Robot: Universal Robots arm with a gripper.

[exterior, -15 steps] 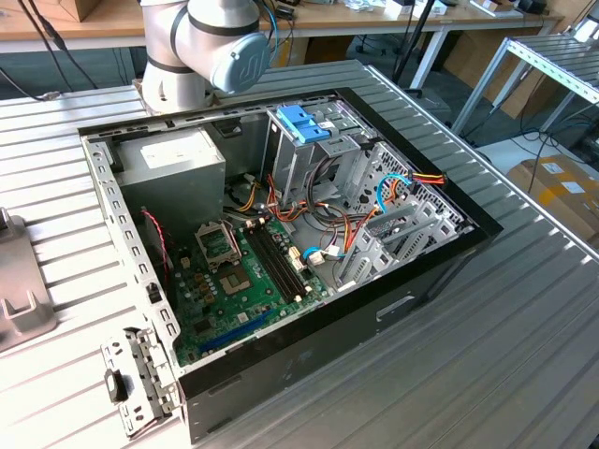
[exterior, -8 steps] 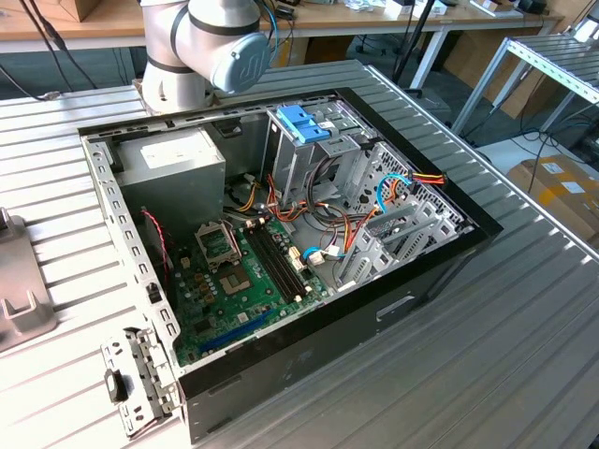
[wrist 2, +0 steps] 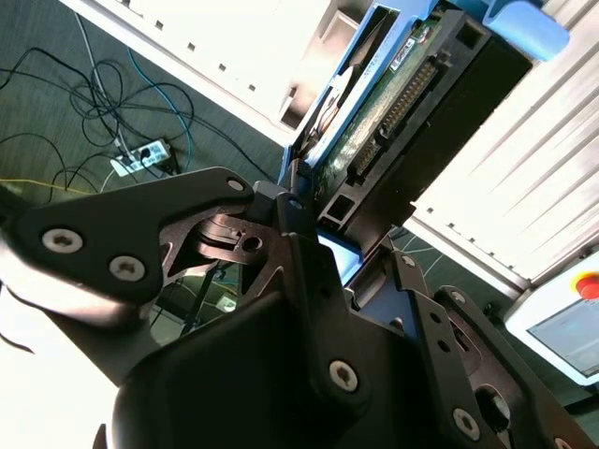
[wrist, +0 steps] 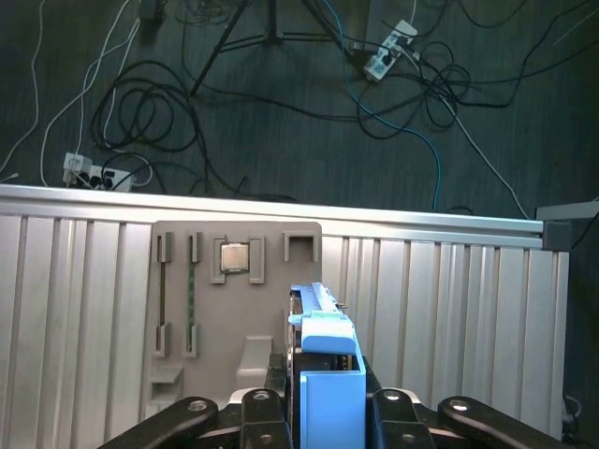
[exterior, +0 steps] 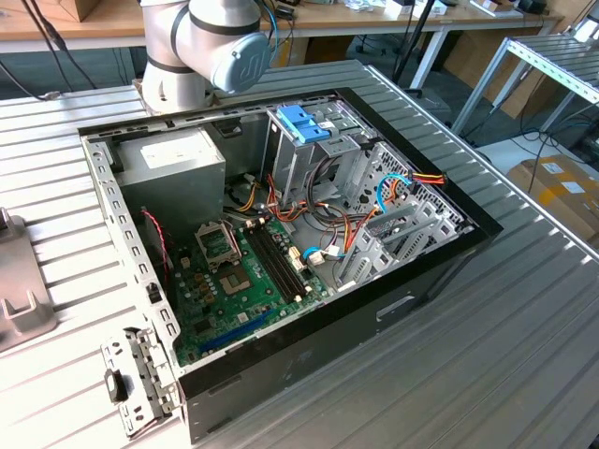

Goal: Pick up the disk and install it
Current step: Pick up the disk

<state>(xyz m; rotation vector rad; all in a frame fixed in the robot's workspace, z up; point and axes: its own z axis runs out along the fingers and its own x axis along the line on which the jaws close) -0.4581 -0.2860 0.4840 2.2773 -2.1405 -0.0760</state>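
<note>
Above the grey parts tray (wrist: 234,313), over the edge where the bare ribbed worktop (wrist: 449,318) begins, you have the disk (wrist: 326,374) clenched in the end effector (wrist: 323,398). In the first wrist view its black fingers (wrist: 281,379) press on either flank of the disk's blue rail.

In the second wrist view the end effector (wrist 2: 342,234) grips the same disk (wrist 2: 402,103) by one end. You can see the green circuit board and a row of connector pins at the free end, with blue plastic along its sides. The disk seems to hang clear of the tray, though you cannot judge the gap from these angles.

In the tray, a square processor (wrist: 234,257) sits in a recess and a thin green memory module (wrist: 194,304) lies in a slot just beside it. Past the tray, beyond the worktop's edge, cables and a power strip (wrist: 89,168) lie on the dark floor.

In the exterior view the tray (exterior: 19,299) lies on the worktop (exterior: 487,355). To the exterior view's right of the tray is the open computer case (exterior: 309,351), with its power supply (exterior: 173,164), motherboard (exterior: 239,281) and blue-topped drive cage (exterior: 304,122). The arm (exterior: 206,47) stands up and to the exterior view's right of the tray.
</note>
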